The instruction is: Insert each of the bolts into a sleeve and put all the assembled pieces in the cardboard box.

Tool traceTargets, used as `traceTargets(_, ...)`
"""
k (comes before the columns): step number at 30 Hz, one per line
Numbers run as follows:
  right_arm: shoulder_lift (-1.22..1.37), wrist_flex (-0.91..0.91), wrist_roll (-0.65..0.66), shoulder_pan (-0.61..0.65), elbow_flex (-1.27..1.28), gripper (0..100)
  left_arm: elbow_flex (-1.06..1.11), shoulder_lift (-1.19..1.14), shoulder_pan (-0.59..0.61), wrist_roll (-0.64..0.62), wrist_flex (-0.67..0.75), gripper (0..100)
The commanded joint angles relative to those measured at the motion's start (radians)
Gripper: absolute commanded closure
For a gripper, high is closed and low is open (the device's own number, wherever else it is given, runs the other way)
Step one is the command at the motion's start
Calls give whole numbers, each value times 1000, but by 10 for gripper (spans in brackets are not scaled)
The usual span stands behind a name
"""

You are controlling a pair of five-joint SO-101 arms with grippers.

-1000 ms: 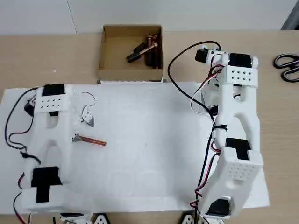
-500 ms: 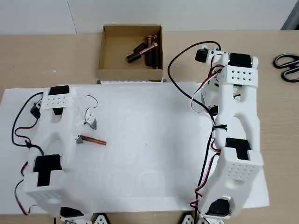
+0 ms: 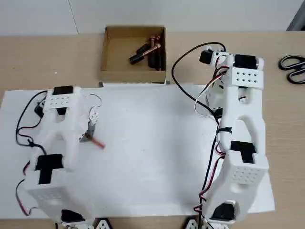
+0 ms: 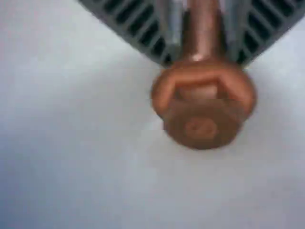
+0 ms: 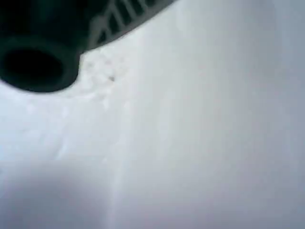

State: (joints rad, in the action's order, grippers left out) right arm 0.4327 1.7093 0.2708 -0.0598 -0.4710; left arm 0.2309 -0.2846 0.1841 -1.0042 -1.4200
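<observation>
One copper-coloured metal bolt sits clamped in the left gripper (head outward, above the white paper sheet); the right gripper grasps a black tubular sleeve.

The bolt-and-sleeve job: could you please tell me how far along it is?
Done: assembled pieces already lie in the box. In hand: the left gripper grips a bolt, and the right gripper seems to hold a sleeve. Left: joining these two and boxing them.
</observation>
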Motion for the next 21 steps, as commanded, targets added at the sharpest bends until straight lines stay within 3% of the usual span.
traceTargets(1,-70,7,11,-8,-6,989,7,-40,60,-3,0,990)
traceTargets(8,-68,5,11,-8,-6,989,-10,-35,61,-3,-8,993)
traceTargets(15,-76,7,11,-1,-6,989,-257,35,52,2,-203,993)
traceTargets(21,-84,16,8,24,-6,989,-437,216,-20,173,-259,994)
